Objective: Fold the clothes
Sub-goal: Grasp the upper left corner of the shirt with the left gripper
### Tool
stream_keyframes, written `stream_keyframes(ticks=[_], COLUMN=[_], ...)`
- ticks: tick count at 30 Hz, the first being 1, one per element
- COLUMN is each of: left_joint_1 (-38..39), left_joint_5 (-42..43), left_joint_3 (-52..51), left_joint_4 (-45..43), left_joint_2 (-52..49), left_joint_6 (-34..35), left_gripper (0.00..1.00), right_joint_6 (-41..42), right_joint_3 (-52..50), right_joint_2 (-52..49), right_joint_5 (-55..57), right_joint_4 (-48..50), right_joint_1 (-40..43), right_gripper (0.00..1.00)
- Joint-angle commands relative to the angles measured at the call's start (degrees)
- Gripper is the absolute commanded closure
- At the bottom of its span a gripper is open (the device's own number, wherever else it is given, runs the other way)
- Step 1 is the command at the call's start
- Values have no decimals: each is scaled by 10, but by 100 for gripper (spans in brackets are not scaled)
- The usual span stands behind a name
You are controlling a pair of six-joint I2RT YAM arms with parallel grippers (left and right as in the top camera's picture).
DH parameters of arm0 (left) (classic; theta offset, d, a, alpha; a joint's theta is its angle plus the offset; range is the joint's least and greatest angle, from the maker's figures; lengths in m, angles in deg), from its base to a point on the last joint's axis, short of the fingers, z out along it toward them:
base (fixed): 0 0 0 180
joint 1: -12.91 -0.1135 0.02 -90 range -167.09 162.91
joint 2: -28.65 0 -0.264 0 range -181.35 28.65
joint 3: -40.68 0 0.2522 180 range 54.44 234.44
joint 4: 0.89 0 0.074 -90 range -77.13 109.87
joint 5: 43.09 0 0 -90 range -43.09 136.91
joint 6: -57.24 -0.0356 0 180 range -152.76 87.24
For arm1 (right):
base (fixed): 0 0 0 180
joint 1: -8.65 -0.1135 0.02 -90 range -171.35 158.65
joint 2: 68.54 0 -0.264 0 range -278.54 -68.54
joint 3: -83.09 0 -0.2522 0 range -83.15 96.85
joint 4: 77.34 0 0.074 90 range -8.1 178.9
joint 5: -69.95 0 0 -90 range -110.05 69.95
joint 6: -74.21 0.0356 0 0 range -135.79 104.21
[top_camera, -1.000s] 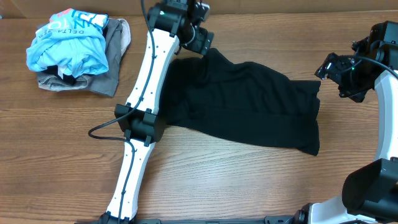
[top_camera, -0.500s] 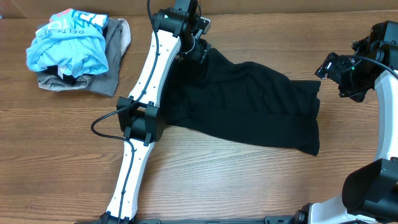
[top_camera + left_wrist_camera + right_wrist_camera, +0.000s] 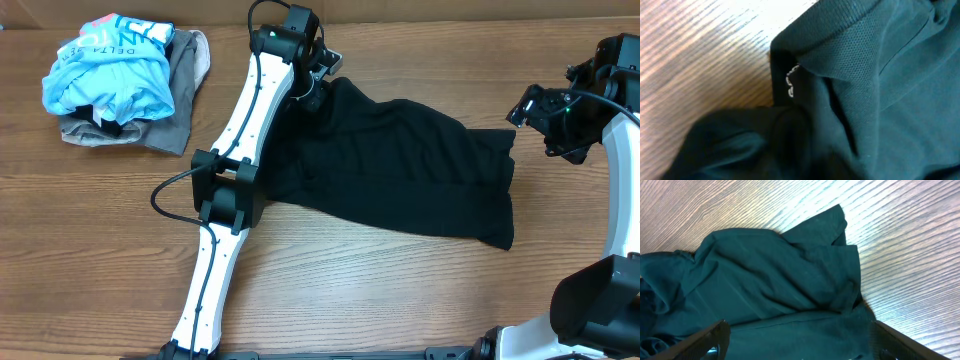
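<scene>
1. Black garment (image 3: 400,170): lies crumpled on the surface (image 3: 400,300), centre-right.
2. Overhead only: left fingers (image 3: 318,88) at its upper-left corner; whether they pinch it cannot be told.
3. Left wrist only: white lettering (image 3: 791,80) on a fold; fingers out of frame.
4. Right wrist: right fingers (image 3: 705,339) spread wide, empty, tips in view.

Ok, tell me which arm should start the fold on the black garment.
Left. The left gripper is down at the black garment's far corner, fabric filling most of its wrist view. The right gripper hangs beyond the garment's right edge, fingers open, holding nothing.
</scene>
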Motion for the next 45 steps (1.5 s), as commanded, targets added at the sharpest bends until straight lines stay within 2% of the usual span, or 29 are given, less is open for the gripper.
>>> stream_keyframes(ticks=[1, 7, 13, 14, 16, 17, 18, 21, 28, 35, 41, 45], left_joint_1=[3, -16, -25, -25, -23, -22, -21, -18, -18, -7, 5, 3], left_joint_5=[-41, -100, -82, -82, -79, -78, -78, -72, -14, 39, 33, 34], left_joint_3=[11, 68, 72, 70, 69, 69, 69, 84, 167, 146, 73, 34], left_joint_4=[3, 103, 199, 200, 197, 188, 178, 153, 101, 77, 66, 52], left_joint_2=[4, 4, 4, 4, 4, 4, 4, 5, 6, 4, 4, 3], left_joint_6=[-2, 50, 72, 74, 74, 70, 70, 70, 70, 64, -54, -96], left_gripper=[96, 96, 95, 90, 55, 46, 38, 29, 25, 21, 18, 19], right_joint_6=[-4, -4, -3, -3, -3, -3, -3, -3, -3, -3, -3, -3], right_joint_3=[-2, -2, -2, -2, -2, -2, -2, -2, -2, -2, -2, -2], right_joint_2=[5, 5, 5, 5, 5, 5, 5, 5, 5, 5, 5, 5], right_joint_5=[6, 6, 6, 6, 6, 6, 6, 6, 4, 4, 4, 4], right_joint_4=[3, 3, 8, 8, 10, 10, 10, 10, 10, 10, 10, 10], right_joint_1=[0, 0, 0, 0, 0, 0, 0, 0, 0, 0, 0, 0], right_gripper=[9, 9, 9, 9, 9, 9, 9, 9, 9, 9, 9, 9])
